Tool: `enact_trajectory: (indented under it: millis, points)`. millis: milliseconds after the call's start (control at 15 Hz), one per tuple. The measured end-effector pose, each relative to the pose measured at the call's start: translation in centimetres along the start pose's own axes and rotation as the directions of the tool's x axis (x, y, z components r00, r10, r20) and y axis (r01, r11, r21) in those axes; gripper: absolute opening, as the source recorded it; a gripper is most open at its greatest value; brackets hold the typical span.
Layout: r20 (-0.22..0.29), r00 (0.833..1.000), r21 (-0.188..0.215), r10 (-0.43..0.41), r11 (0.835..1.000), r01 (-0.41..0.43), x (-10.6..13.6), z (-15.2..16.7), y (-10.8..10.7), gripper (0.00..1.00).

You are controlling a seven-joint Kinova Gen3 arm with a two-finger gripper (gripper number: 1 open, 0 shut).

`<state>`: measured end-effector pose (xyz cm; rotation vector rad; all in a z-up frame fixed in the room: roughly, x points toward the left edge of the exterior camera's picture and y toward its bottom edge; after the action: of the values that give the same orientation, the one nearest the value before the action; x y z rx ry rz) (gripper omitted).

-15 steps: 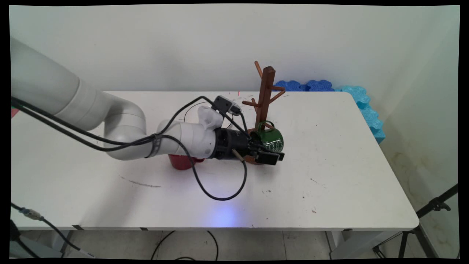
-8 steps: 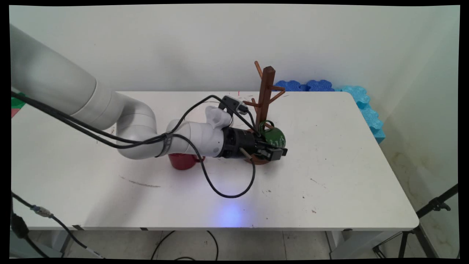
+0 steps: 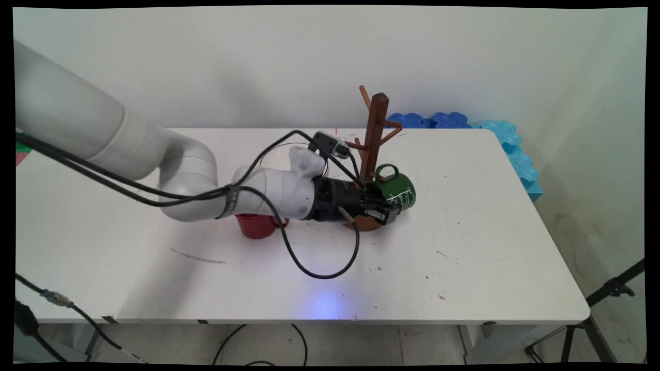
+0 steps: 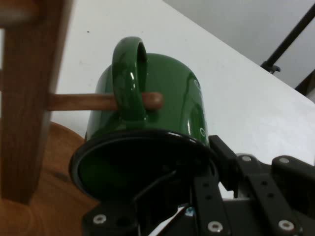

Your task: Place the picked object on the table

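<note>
Main view, left to right. A red cup (image 3: 256, 226) stands on the white table (image 3: 464, 247), partly hidden beneath the arm's forearm. The arm reaches rightward, low over the table, with black cables (image 3: 319, 257) looping down from it toward the near side. Its tool (image 3: 384, 206) is closed on the rim of a green mug (image 3: 397, 189), which lies tilted on its side with its mouth toward the tool and its handle (image 3: 386, 171) uppermost. White lettering shows on the mug's right flank. The mug is just right of the wooden mug tree (image 3: 372, 139), above the right part of the tree's round base (image 3: 367, 222). The tree stands upright near the middle of the table, with several pegs slanting up from its post. Beyond the table's far right corner, blue foam pieces (image 3: 495, 139) lie against the wall. A black tripod leg (image 3: 608, 288) shows at the lower right, off the table.

Hand view. The mug (image 4: 147, 113) fills the centre, its dark mouth facing the camera. One tool finger (image 4: 216, 157) lies against the outside of the rim; the other is hidden inside the mug. A wooden peg (image 4: 98, 102) from the post (image 4: 27, 98) passes through the handle loop (image 4: 129, 78), its rounded tip showing just beyond the handle. The base (image 4: 44, 187) lies below the mug.
</note>
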<state>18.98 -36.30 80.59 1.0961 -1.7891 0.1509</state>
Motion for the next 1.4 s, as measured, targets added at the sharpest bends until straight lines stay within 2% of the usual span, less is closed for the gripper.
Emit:
enact_trajectory:
  millis: [600, 1000, 1400]
  points:
    - [-0.011, 1.0, -0.066, 0.014, 0.998, -0.015, 1.4, -4.0, 2.1, 0.0]
    - [0.001, 1.0, -0.109, 0.026, 0.994, -0.026, 2.2, -7.7, 3.4, 0.0]
    - [0.037, 0.997, -0.093, 0.062, 0.994, -0.059, 2.9, -10.7, 3.0, 0.0]
